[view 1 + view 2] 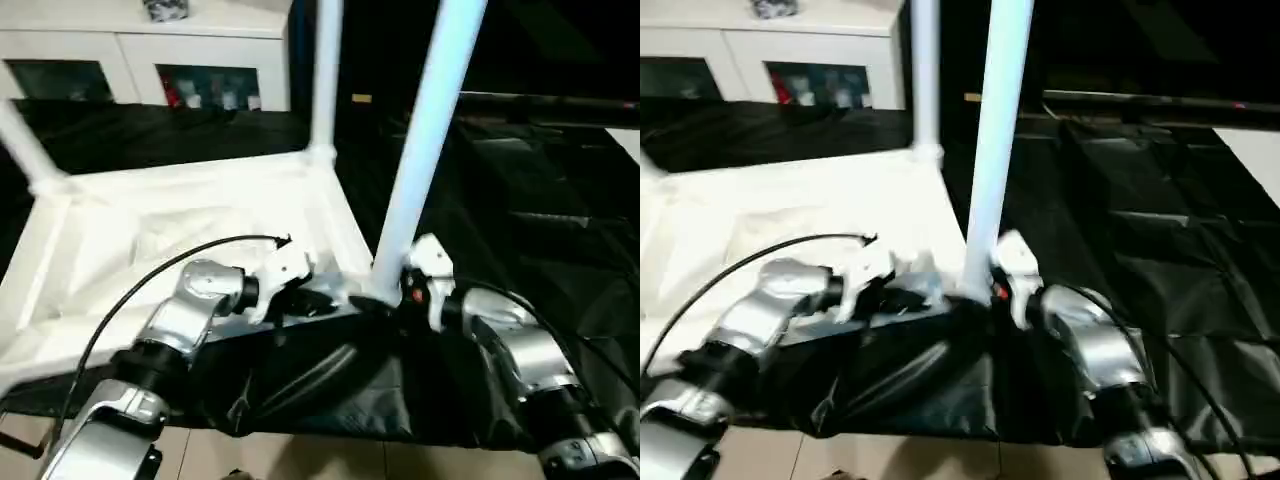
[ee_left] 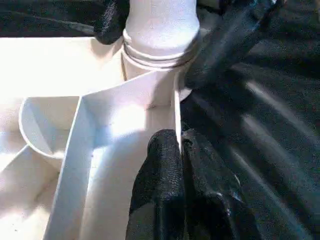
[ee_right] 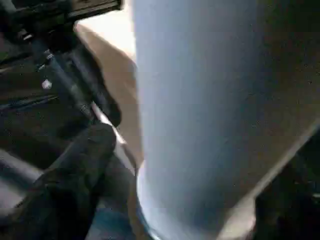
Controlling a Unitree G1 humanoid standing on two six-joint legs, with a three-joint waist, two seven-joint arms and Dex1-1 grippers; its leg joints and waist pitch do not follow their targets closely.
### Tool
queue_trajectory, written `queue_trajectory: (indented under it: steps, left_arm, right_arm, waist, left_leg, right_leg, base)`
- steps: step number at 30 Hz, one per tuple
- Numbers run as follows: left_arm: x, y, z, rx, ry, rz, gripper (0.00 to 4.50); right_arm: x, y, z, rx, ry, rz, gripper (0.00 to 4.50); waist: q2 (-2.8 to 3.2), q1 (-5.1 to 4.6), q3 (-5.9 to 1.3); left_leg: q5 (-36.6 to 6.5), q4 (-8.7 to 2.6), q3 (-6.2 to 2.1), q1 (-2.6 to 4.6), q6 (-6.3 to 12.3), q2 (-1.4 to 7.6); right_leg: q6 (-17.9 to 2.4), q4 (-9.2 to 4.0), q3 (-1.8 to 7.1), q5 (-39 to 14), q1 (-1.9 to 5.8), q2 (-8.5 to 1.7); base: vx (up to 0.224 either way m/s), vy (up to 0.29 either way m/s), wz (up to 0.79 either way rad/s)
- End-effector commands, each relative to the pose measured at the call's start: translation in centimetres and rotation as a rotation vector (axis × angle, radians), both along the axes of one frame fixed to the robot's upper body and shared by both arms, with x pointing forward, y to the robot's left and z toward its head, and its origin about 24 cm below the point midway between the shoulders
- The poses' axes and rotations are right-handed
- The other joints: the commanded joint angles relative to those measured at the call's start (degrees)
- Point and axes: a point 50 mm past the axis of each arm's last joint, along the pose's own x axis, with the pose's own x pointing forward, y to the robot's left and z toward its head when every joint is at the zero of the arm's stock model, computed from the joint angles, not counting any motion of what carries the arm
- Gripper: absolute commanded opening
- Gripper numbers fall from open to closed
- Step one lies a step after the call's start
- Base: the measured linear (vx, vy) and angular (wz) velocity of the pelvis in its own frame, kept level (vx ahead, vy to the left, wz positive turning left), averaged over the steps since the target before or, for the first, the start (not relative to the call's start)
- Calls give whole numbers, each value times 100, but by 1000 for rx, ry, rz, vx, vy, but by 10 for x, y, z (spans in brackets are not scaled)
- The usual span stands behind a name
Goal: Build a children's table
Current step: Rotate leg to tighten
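Observation:
The white table top point(image 1: 190, 180) lies upside down on black cloth, ribbed underside up. Three white legs stand in its corner sockets: the far left leg point(image 1: 20, 140), the far right leg point(image 1: 325, 80) and the near right leg point(image 1: 430, 130). My left gripper point(image 1: 320, 300) is at the near right rim, and its fingers point(image 2: 160, 185) are shut on the thin rim wall point(image 2: 176, 115) just below the socket. My right gripper point(image 1: 385, 295) is closing around the base of the near right leg point(image 3: 200, 110), with one finger point(image 3: 75, 170) on each side of the tube.
A black cloth point(image 1: 520, 200) covers the work surface and hangs over the front edge. At the back left stands a white cabinet point(image 1: 150, 50) with glass doors. A black cable point(image 1: 150, 280) arcs over my left forearm. Pale floor point(image 1: 300, 455) shows below.

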Motion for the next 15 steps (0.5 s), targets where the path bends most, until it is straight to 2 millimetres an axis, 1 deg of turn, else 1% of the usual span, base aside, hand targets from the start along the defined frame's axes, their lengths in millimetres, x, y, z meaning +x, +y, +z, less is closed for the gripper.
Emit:
queue_trajectory:
  steps: [1,3,5,6,7,8,10,11,12,13,14,15]
  left_arm:
    - [-2,-7,12,-30,-32,-85,0]
    - [-4,-5,12,-26,-21,-101,0]
    - [-5,-2,12,-23,-6,-117,0]
    - [-5,-2,12,-23,-6,-118,0]
    - [-6,-1,12,-22,-2,-122,0]
    - [-6,-1,12,-20,3,-127,0]
    - [-6,-1,12,-18,6,-130,0]
    - [-6,-1,12,-19,5,-129,0]
    - [-6,-1,12,-19,5,-129,0]
    - [-7,-1,12,-19,6,-129,0]
    - [-6,-2,11,-27,6,-115,0]
    - [-5,-3,11,-32,1,-97,0]
  right_arm:
    - [-10,9,2,26,27,135,361]
    - [-12,8,3,25,28,151,337]
    - [-13,7,4,18,28,169,327]
    - [-13,7,4,18,28,170,311]
    - [-14,7,4,12,31,184,311]
    - [-15,7,3,5,33,196,294]
    - [-16,8,4,2,36,212,290]
    - [-17,8,3,6,40,213,270]
    - [-17,8,3,6,40,213,265]
    - [-17,9,3,9,43,216,264]
    - [-18,10,2,10,46,214,262]
    - [-18,12,1,13,46,200,260]
  waist:
    - [-23,13,-348]
    - [-22,18,-345]
    - [13,23,-353]
    - [6,22,-355]
    - [15,24,-356]
    - [-1,19,-362]
    - [-10,27,-368]
    - [-7,32,-369]
    - [-8,29,-368]
    - [-28,31,-372]
    - [-17,32,-372]
    - [-26,28,-371]
  left_leg:
    - [-1325,-406,17,66,291,128]
    - [-1337,-410,16,57,283,129]
    - [-1346,-409,11,65,233,126]
    - [-1334,-407,12,59,227,125]
    - [-1328,-407,9,59,223,122]
    - [-1304,-403,11,56,229,120]
    - [-1249,-398,11,56,243,123]
    - [-1209,-398,10,54,250,125]
    - [-1196,-395,12,50,256,121]
    - [-1172,-390,16,50,268,118]
    - [-1163,-386,16,52,270,119]
    - [-1161,-385,19,49,271,120]
  right_leg:
    - [-1305,-446,230,-1289,284,-312]
    - [-1290,-444,228,-1321,281,-307]
    - [-1317,-435,226,-1268,273,-307]
    - [-1321,-433,226,-1228,277,-304]
    - [-1338,-426,223,-1177,279,-301]
    - [-1349,-423,221,-1123,287,-298]
    - [-1378,-410,220,-1035,291,-300]
    - [-1386,-403,221,-984,295,-302]
    - [-1390,-401,220,-969,296,-298]
    - [-1392,-403,219,-955,298,-301]
    - [-1396,-400,221,-961,298,-303]
    - [-1394,-400,222,-962,296,-302]
  base:
    - [0,0,0]
    - [0,0,0]
    - [0,0,0]
    - [0,0,0]
    - [0,0,0]
    - [0,0,0]
    - [0,0,0]
    - [0,0,0]
    - [0,0,0]
    - [0,0,0]
    - [0,0,0]
    - [0,0,0]
